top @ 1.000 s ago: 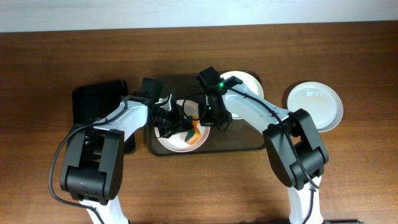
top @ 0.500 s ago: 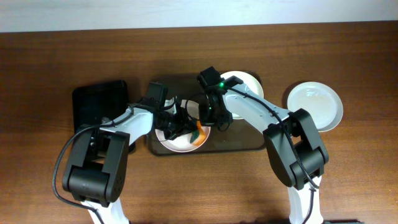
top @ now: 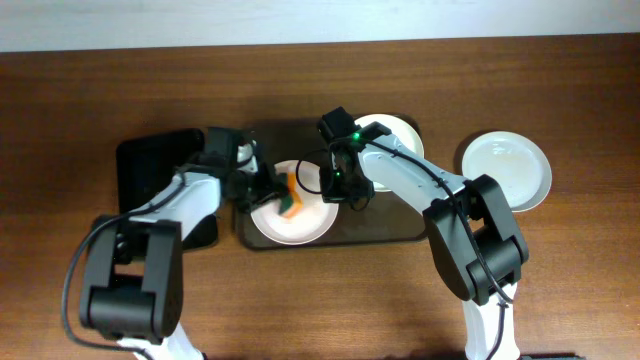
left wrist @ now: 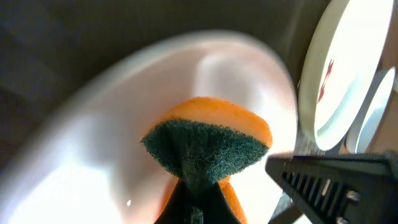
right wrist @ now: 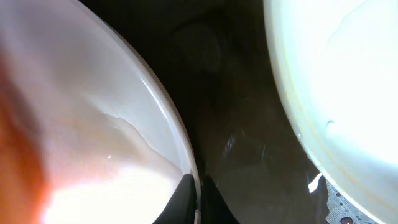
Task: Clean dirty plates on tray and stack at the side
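Wooden desk (top: 560,280) first: it carries the dark tray (top: 390,232), which lies beneath both your arms, and a smaller black tray (top: 150,165) out behind the left end effector (top: 277,194). Three plates come next. The working plate (top: 290,225) sits in the tray directly under that left end effector, and its right rim is pinched tight in the right end effector (top: 334,192), which steadies it. A second plate (top: 395,133) rests in the tray just beyond the right end effector; your left wrist view shows a red smear on it, so I judge it still needs washing. The third plate (top: 505,170) lies on the desk well off to the right end effector's outer side. Smallest is the orange-and-green sponge (top: 289,197), clamped in the left end effector. Over the last second you have dragged it from the plate's lower right back toward the upper middle, and the patch it left looks white. The scrub seems to be working, but cover the rest before lifting.
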You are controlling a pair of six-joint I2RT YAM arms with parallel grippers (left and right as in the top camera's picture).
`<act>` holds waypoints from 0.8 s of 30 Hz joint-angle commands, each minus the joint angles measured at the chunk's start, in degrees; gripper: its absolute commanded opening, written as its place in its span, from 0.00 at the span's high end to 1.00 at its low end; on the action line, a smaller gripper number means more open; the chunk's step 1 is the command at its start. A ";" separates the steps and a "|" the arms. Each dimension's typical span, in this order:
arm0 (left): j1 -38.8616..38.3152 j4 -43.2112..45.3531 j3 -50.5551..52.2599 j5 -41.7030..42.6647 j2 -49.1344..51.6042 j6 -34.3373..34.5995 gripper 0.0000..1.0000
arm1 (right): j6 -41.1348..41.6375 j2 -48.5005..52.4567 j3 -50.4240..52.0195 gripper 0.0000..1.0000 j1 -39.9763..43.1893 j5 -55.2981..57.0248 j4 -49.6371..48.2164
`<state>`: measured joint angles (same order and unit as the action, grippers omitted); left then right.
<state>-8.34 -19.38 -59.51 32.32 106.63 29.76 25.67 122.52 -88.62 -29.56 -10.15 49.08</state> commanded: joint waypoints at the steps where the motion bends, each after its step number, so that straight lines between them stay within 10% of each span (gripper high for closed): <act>1: 0.79 0.13 -0.85 -1.92 -4.39 -6.16 1.00 | 0.15 0.66 0.20 0.96 0.39 1.81 0.63; 24: 0.76 -20.17 -9.55 -17.33 -13.18 -29.00 1.00 | -2.47 -0.13 0.20 0.96 0.39 1.86 1.46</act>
<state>-7.53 -37.41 -64.73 21.52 95.72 4.86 25.30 122.52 -88.64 -29.56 -10.15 49.54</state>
